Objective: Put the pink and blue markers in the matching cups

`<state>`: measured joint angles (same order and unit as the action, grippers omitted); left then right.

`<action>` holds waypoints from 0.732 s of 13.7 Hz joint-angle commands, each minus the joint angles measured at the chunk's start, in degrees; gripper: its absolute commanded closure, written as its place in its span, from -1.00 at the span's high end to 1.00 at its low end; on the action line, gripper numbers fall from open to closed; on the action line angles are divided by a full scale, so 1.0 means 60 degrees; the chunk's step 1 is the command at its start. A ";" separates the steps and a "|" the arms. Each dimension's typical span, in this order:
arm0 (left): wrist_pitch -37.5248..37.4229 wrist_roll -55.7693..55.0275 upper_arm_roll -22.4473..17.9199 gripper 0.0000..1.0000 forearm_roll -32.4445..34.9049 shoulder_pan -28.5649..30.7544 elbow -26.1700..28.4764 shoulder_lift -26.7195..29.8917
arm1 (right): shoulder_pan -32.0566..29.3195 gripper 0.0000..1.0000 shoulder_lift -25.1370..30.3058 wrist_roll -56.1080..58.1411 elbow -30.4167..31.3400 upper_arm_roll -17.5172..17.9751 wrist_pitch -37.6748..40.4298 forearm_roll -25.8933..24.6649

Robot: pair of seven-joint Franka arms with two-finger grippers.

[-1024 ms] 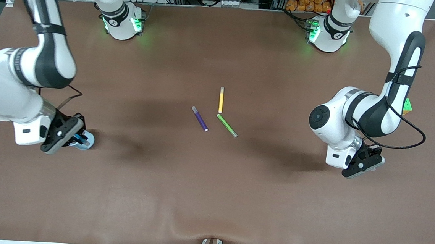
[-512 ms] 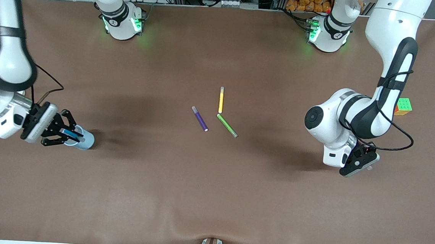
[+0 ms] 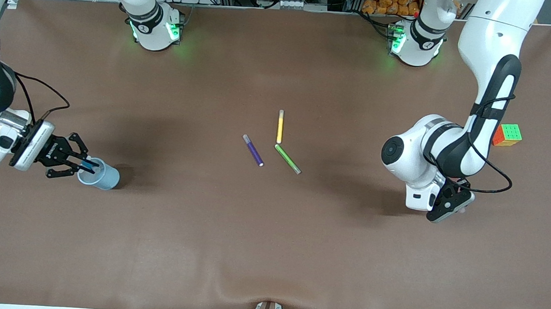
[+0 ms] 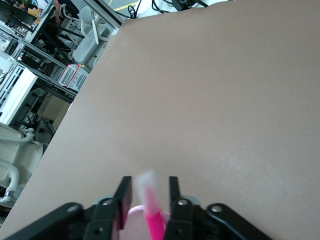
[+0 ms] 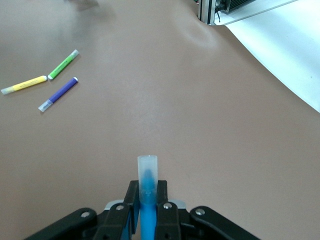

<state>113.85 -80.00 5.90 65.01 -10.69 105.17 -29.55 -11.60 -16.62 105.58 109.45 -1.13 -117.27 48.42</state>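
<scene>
Seeing right gripper (image 5: 145, 200) clamping blue marker (image 5: 147, 181), holding it over light blue cup (image 3: 100, 174) at right arm's end. Left gripper (image 4: 148, 196) pinching pink marker (image 4: 153, 210) over pink cup (image 4: 136, 222) at left arm's end.

Matt brown table (image 3: 268, 251) cover, cloth-like, faintly rippled at the near edge. Translucent pale plastic blue cup (image 3: 104, 176). Glossy plastic blue marker (image 5: 147, 200) with frosted, see-through cap; pink marker (image 4: 155, 220) alike. Matt black plastic right gripper (image 5: 147, 206) fingers. Glossy white arm shells.
</scene>
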 commanded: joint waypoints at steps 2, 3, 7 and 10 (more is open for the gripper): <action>-0.0019 -0.0042 0.0071 1.00 0.0240 -0.0006 0.0064 0.0135 | -0.0352 -1.00 -0.0261 0.0655 0.0216 0.0189 0.0034 0.0747; -0.0020 -0.0027 0.0100 1.00 0.0225 -0.0006 -0.0009 0.0150 | -0.0337 -1.00 -0.0378 0.0670 0.0216 0.0174 -0.0039 0.0763; -0.0034 0.0178 0.0510 1.00 0.0108 0.0023 -0.0184 0.0252 | -0.0381 -1.00 -0.0700 0.0933 0.0216 0.0174 -0.0185 0.0763; -0.0020 0.1186 0.0599 1.00 -0.0256 0.0053 -0.0783 0.0253 | -0.0411 -0.63 -0.0832 0.0934 0.0216 0.0160 -0.0317 0.0763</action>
<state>113.84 -76.67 9.26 64.85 -10.74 102.44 -28.90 -12.67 -21.68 109.32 110.08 -1.10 -118.61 50.98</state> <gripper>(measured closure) 0.000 0.828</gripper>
